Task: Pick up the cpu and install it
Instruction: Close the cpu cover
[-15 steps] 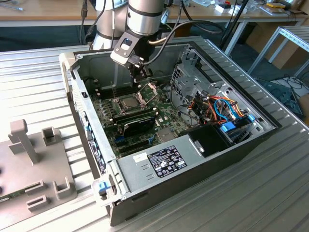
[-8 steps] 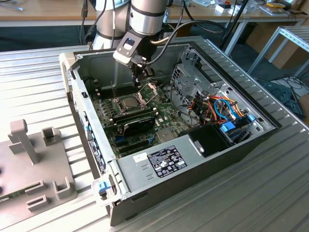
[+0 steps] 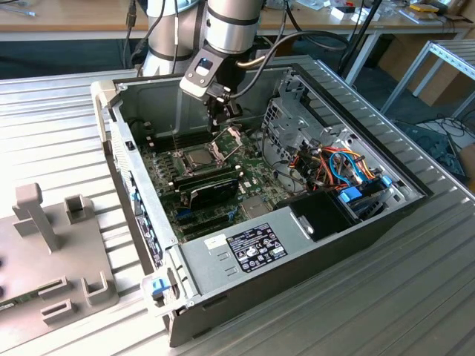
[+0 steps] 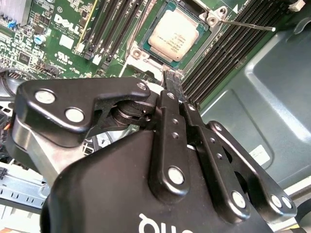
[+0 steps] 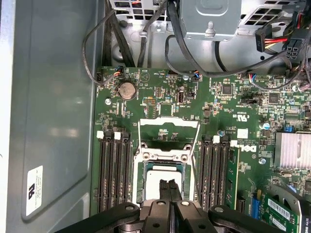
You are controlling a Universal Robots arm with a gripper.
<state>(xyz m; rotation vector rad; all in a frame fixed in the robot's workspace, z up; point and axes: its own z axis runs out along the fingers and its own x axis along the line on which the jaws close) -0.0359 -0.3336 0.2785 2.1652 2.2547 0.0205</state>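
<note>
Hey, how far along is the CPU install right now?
Done: the cpu lies flat in its socket on the motherboard. In hand: nothing; the gripper hangs shut over the chip, and does not touch it. Left: the hinged socket frame stands open, so the cpu is not clamped down yet.

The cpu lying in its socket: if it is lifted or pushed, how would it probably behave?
The cpu looks thin, flat and metal-topped, so it is probably stiff and light for its size. Its smooth top may be slippery to grip. It lies flat inside the socket, so it should not roll or tip.
</note>
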